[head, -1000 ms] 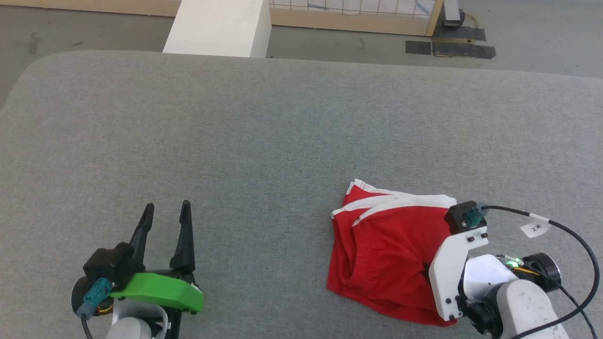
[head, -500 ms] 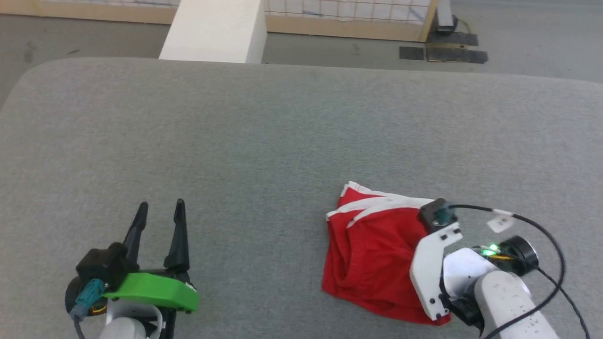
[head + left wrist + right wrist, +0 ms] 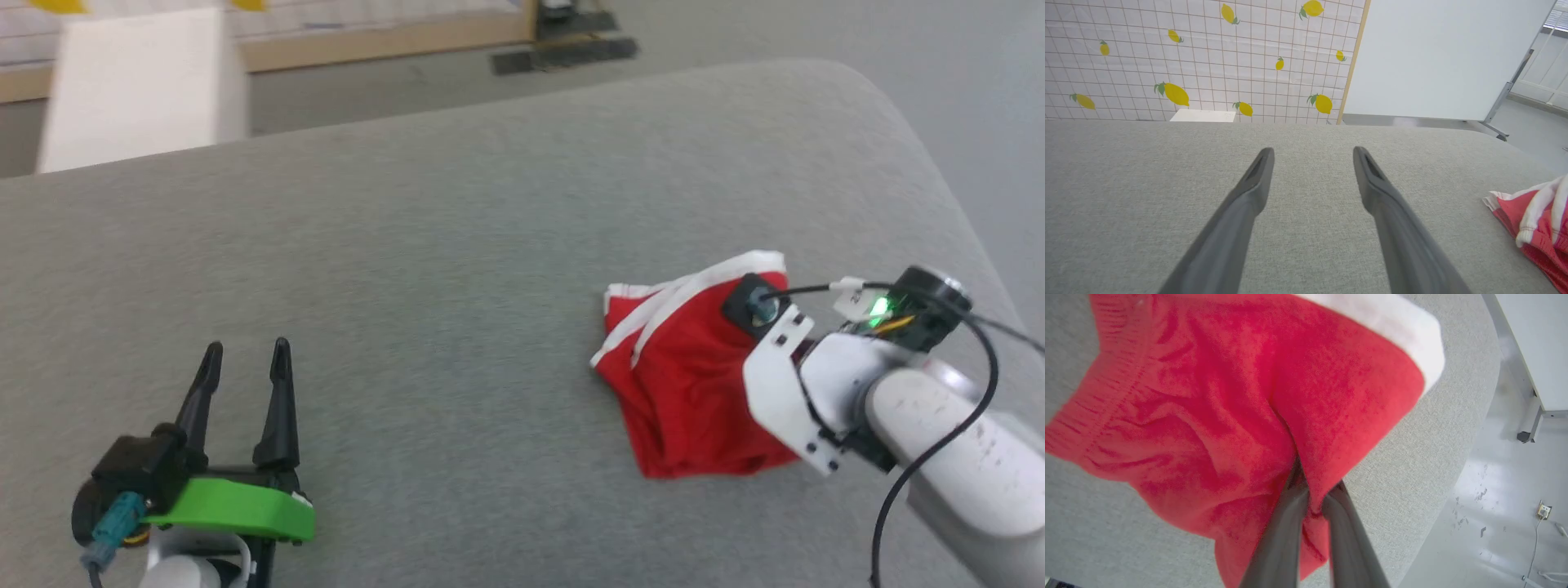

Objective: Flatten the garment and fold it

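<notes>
The red shorts with white trim lie bunched on the right part of the grey table. In the right wrist view my right gripper is shut on a fold of the red fabric, which drapes away from the fingertips. From the head camera the white right wrist covers that grip. My left gripper is held above the table at the near left, open and holding nothing, well apart from the shorts. Its fingers point across bare table, with the shorts' white-edged hem at the far right.
The table's rounded right corner and edge lie close to the shorts, with grey floor beyond. A white box stands past the far edge. A lemon-print panel and a white board rise behind the table.
The head camera has swung to the right, so the whole picture has shifted. The right gripper has closed on the shorts, which now look more gathered. The left gripper stays open.
</notes>
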Robot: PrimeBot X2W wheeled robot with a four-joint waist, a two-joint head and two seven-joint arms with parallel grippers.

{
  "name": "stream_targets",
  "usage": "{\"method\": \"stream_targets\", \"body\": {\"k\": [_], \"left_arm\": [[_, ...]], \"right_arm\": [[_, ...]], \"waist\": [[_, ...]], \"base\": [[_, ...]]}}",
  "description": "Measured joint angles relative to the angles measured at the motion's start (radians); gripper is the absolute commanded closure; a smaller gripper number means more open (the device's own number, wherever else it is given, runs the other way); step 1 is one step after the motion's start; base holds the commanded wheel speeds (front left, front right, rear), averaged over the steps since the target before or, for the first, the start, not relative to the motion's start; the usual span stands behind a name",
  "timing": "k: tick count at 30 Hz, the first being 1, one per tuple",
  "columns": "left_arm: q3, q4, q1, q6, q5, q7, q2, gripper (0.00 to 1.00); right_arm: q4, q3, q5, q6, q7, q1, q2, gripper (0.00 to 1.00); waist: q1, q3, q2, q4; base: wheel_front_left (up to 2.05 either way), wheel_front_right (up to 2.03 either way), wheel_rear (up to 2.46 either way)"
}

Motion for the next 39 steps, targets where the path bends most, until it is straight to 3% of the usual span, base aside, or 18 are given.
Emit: {"method": "stream_targets", "body": {"k": [4, 10, 15, 25, 26, 27, 34, 39], "left_arm": [[-0.007, -0.034, -0.022, 0.0, 0.0, 0.017, 0.036, 0.0], [0.0, -0.1, -0.042, 0.0, -0.002, 0.057, 0.101, 0.0], [0.012, -0.144, -0.059, 0.0, -0.015, 0.08, 0.145, 0.0], [0.02, -0.182, -0.064, 0.0, -0.029, 0.092, 0.182, 0.0], [0.02, -0.184, -0.065, 0.0, -0.029, 0.092, 0.182, 0.0], [0.02, -0.185, -0.065, 0.0, -0.029, 0.092, 0.183, 0.0], [0.008, -0.156, -0.07, 0.001, -0.03, 0.08, 0.179, 0.0], [-0.021, -0.096, -0.069, 0.004, -0.036, 0.056, 0.139, 0.0]], "right_arm": [[0.048, 0.025, 0.013, 0.0, -0.038, -0.078, -0.046, 1.0], [0.116, 0.011, -0.017, 0.0, -0.083, -0.167, -0.1, 1.0], [0.173, -0.108, -0.054, 0.0, -0.107, -0.204, -0.121, 1.0], [0.247, -0.467, -0.2, 0.0, -0.083, -0.167, -0.077, 1.0], [0.244, -0.494, -0.217, 0.0, -0.084, -0.156, -0.072, 0.79], [0.239, -0.521, -0.233, 0.0, -0.088, -0.146, -0.065, 0.0], [0.174, -0.602, -0.282, 0.0, -0.181, -0.112, -0.045, 0.0], [0.106, -0.643, -0.254, 0.0, -0.295, -0.112, -0.049, 0.0]], "waist": [[0.0, 0.045, 0.0, -0.071], [0.0, 0.143, 0.0, -0.123], [0.0001, 0.236, 0.0, -0.135], [0.0002, 0.371, 0.0, -0.116], [0.0001, 0.374, 0.0, -0.111], [0.0001, 0.377, 0.0, -0.106], [0.0001, 0.356, 0.0, -0.084], [0.0001, 0.297, 0.0, -0.073]], "base": [[0.0, 0.0, 0.0], [0.0, 0.0, 0.0], [0.0, 0.0, 0.0], [0.0, 0.0, 0.0], [0.0, 0.0, 0.0], [0.0, 0.0, 0.0], [0.0, 0.0, 0.0], [0.0, 0.0, 0.0]]}}
